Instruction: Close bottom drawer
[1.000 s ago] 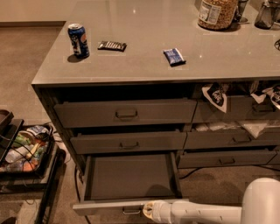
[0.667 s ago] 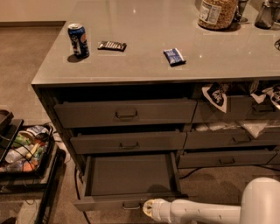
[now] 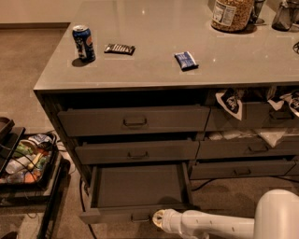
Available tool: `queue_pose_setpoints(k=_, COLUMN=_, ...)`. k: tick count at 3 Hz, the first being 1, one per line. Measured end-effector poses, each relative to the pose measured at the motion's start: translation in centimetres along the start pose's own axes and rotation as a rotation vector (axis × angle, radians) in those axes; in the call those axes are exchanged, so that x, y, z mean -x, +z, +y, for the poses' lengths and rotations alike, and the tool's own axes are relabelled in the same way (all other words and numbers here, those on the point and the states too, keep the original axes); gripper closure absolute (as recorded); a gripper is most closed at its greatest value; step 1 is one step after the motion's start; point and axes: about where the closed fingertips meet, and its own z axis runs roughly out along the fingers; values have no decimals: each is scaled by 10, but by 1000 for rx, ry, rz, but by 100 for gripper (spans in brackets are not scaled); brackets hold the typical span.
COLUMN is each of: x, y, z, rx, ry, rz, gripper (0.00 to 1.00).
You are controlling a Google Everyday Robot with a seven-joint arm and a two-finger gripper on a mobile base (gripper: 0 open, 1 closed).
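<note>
The bottom drawer [image 3: 135,186] is the lowest of the left stack under the counter. It stands pulled out, with a bare dark inside and a small metal pull [image 3: 139,217] on its front panel. My gripper [image 3: 158,219] is at the end of the white arm [image 3: 210,225] that reaches in from the lower right. It sits against the drawer's front panel, just right of the pull.
Two more drawers [image 3: 135,120] sit above it. The right stack [image 3: 247,122] holds cloth and paper. A soda can [image 3: 84,43], two snack packets [image 3: 186,59] and a jar [image 3: 232,14] stand on the counter [image 3: 154,70]. A black cart [image 3: 23,163] with items stands at left.
The bottom drawer has slid a little inward, its front panel now higher in view. My gripper has stayed against the panel and moved with it.
</note>
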Motion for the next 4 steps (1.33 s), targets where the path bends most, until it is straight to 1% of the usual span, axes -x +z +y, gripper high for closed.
queue_pose_setpoints(k=1, x=-7, y=11, z=-13, rx=-19, ry=-13, rz=20, gripper=100)
queue_pose_setpoints(k=2, x=-10, y=18, z=-34, rx=-63, ry=-40, rz=52, gripper=100)
queue_pose_setpoints(k=3, x=-13, y=17, z=-54, rx=-130, ry=-80, rz=75, gripper=100)
queue_pose_setpoints(k=4, x=-11, y=18, z=-63, rx=-181, ry=-111, rz=89, gripper=100)
